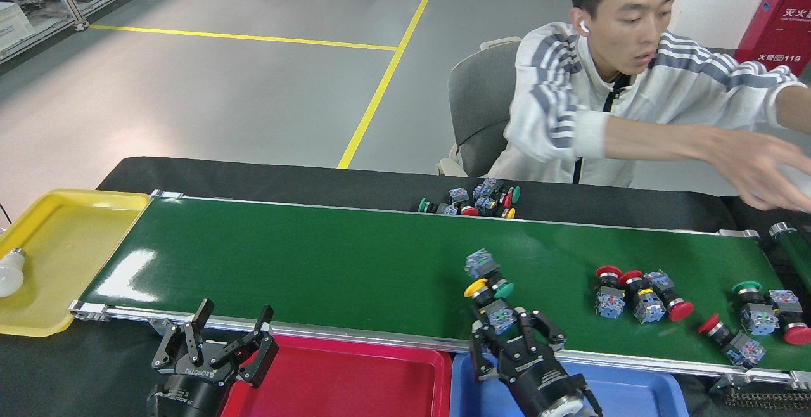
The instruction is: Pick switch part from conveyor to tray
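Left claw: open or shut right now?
Open. The left claw has its black fingers spread apart with nothing between them, above the edge of the red tray.

- Conveyor (355, 258): glossy dark green, silver rails.
- Trays: yellow (63, 227), red (342, 379), blue (627, 391).
- Switch parts (637, 293): red, green, yellow caps (blue-grey bodies).
- Desk (266, 179): black.
- Jacket (557, 100): white, grey stripes.

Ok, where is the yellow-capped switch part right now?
In the head view, the yellow-capped switch part is held up over the conveyor near its front rail, right of centre, between the fingers of the right end effector, beside a green-capped switch part.
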You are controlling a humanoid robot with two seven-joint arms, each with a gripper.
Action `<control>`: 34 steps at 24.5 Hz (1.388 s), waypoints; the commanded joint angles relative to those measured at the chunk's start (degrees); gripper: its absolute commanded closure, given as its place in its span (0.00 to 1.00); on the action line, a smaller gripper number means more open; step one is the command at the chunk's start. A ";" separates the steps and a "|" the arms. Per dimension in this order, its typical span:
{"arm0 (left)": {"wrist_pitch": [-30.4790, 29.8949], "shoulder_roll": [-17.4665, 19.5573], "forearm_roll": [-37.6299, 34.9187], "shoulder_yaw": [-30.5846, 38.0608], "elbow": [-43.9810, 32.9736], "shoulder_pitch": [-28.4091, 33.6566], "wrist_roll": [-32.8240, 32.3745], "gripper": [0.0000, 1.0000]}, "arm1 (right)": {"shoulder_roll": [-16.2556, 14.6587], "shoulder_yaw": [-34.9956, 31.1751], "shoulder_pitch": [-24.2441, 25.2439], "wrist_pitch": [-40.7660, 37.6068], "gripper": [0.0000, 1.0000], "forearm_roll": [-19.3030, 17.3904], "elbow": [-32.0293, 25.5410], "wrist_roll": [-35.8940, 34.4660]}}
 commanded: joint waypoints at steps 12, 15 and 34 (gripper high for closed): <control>0.18 0.31 -0.06 -3.00 -0.62 -0.81 0.33 0.00 | 0.78 9.42 0.11 -5.99 0.00 0.14 -0.42 -2.00; 0.18 0.40 -0.06 -2.56 -0.80 -0.37 0.33 0.00 | 0.78 4.77 1.86 -4.85 0.00 -0.39 -1.04 -3.31; 0.01 0.49 -0.06 -2.91 -0.27 -1.08 0.42 0.00 | 2.28 -11.23 5.38 33.73 0.01 0.67 1.25 -11.75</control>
